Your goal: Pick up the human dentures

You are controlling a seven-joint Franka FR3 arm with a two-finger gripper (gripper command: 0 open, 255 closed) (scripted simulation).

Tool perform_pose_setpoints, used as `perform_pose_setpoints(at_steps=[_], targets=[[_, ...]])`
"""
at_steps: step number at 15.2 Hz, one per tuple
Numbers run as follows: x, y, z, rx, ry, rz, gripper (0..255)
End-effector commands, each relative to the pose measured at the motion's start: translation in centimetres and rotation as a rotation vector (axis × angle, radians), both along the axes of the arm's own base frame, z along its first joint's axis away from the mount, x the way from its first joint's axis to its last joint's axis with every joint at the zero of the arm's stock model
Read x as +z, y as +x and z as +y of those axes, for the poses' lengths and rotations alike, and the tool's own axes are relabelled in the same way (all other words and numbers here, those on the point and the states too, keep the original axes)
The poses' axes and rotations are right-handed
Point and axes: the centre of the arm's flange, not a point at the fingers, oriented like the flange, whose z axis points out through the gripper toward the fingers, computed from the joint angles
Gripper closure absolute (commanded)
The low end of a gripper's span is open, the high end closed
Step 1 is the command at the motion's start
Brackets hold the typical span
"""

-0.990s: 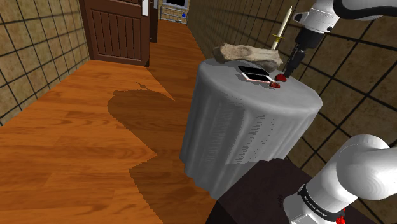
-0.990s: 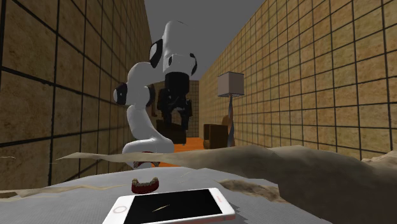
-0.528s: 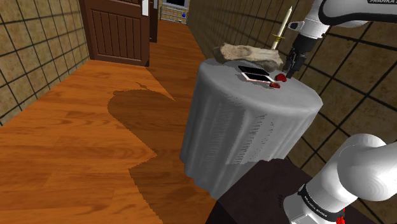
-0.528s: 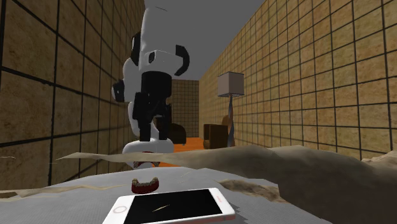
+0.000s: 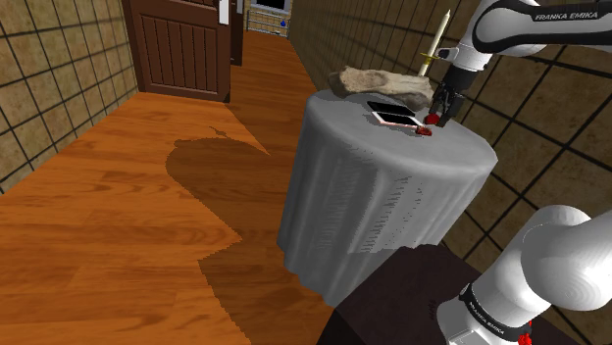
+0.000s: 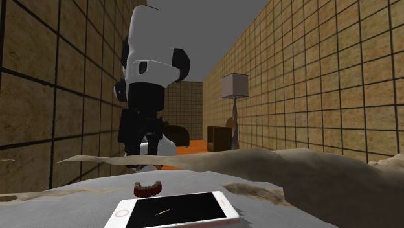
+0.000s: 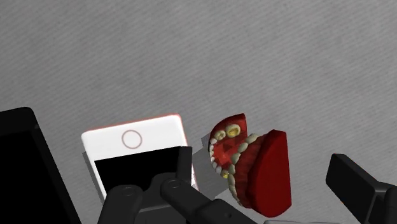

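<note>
The dentures (image 7: 251, 168), dark red gums with yellowish teeth, lie on the grey tablecloth (image 7: 254, 57) right beside a white phone (image 7: 137, 156) with a black screen. My gripper (image 7: 261, 162) hangs just above them, open, with the dentures between its two black fingers and neither finger touching them. In the shoulder view the gripper (image 5: 437, 111) is close over the dentures (image 5: 427, 126) near the table's far right edge. From the second exterior view the dentures (image 6: 148, 188) sit just behind the phone (image 6: 178, 210), with the gripper (image 6: 143, 150) behind them.
The round table (image 5: 382, 196) is draped in grey cloth. A crumpled brown cloth (image 5: 382, 83) and a candle (image 5: 433, 49) stand behind the phone (image 5: 395, 118). Tiled walls run close on the shoulder view's right. My stand (image 5: 412, 304) is at lower right.
The arm has swung down and brought the gripper closer over the dentures. In the second exterior view the hand moved left and lower. Dentures and phone have not moved.
</note>
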Motion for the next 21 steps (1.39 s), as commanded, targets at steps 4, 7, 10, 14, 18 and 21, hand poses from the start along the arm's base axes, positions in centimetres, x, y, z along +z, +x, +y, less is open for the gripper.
perform_pose_setpoints(at_steps=[4,7,10,14,18,21], targets=[[-1.9,0.0,0.0,0.001,0.000,0.000,0],[-1.9,0.0,0.0,0.001,0.000,0.000,255],[-1.9,0.0,0.0,0.001,0.000,0.000,255],[-1.9,0.0,0.0,0.001,0.000,0.000,255],[0.2,0.0,0.0,0.001,0.000,0.000,255],[1.8,0.0,0.0,0.001,0.000,0.000,255]])
